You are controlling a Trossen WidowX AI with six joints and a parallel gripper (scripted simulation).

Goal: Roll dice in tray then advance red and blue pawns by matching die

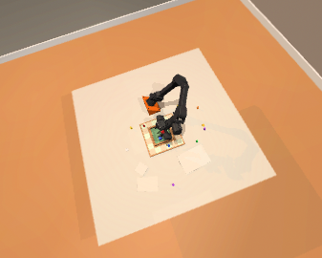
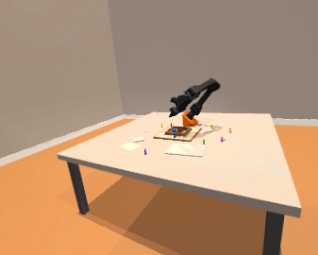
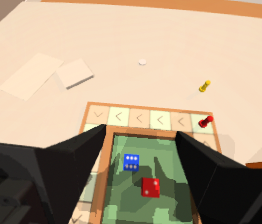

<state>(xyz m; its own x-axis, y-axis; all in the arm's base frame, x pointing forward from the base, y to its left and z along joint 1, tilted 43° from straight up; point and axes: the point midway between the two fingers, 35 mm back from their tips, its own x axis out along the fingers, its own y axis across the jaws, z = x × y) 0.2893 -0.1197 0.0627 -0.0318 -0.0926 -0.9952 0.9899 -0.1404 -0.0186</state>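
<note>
Gripper (image 1: 163,128) (image 2: 171,108) (image 3: 140,132) well open, holding nothing, above red die (image 1: 162,132) (image 2: 180,129) (image 3: 150,187) and blue die (image 1: 161,138) (image 2: 175,130) (image 3: 131,162); red pawn (image 1: 143,125) (image 2: 172,125) (image 3: 206,121), likely next, upright on the board's (image 1: 156,153) (image 2: 159,136) (image 3: 139,118) corner square, outside the fingers, wrist-view right.

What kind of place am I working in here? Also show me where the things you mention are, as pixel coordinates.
Probably a bare robot test room set up for a board-game task: a single arm on an orange base (image 1: 153,111) (image 2: 190,120) stands on a large table (image 1: 118,212) (image 2: 234,172), beside a game board with arrowed squares (image 3: 139,118), and plain walls rise behind.
</note>
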